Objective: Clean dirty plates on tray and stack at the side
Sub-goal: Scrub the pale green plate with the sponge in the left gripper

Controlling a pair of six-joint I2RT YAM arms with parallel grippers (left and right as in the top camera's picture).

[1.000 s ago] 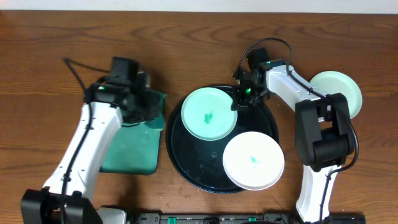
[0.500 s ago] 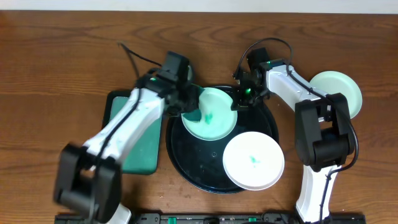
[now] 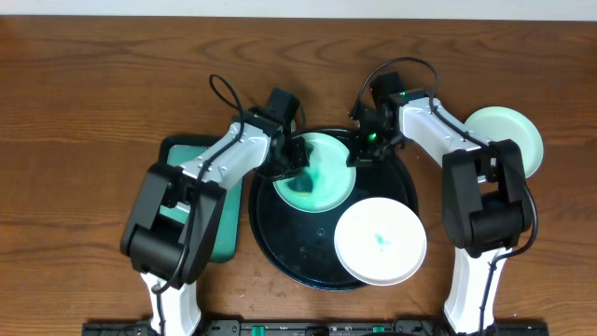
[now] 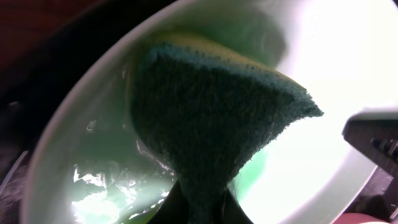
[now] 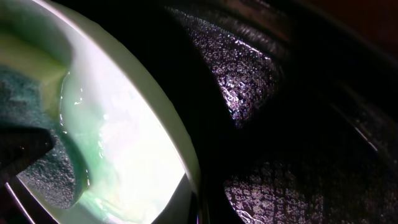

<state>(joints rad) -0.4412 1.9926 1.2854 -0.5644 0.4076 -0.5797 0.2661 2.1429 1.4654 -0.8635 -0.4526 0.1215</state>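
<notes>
Over from the teal tray (image 3: 233, 219) has come the left arm. Its left fingers (image 3: 295, 164) squeeze a dark green sponge (image 4: 211, 124) down on the wet green plate (image 3: 326, 182). That plate sits at the back of the black tray (image 3: 289, 238) on the brown wooden surface (image 3: 75, 112). The right fingers (image 3: 359, 149) pinch its right rim. A white plate (image 3: 381, 241) lies at the tray's front right edge. Another green plate (image 3: 522, 135) rests far right, with bare wood behind.
</notes>
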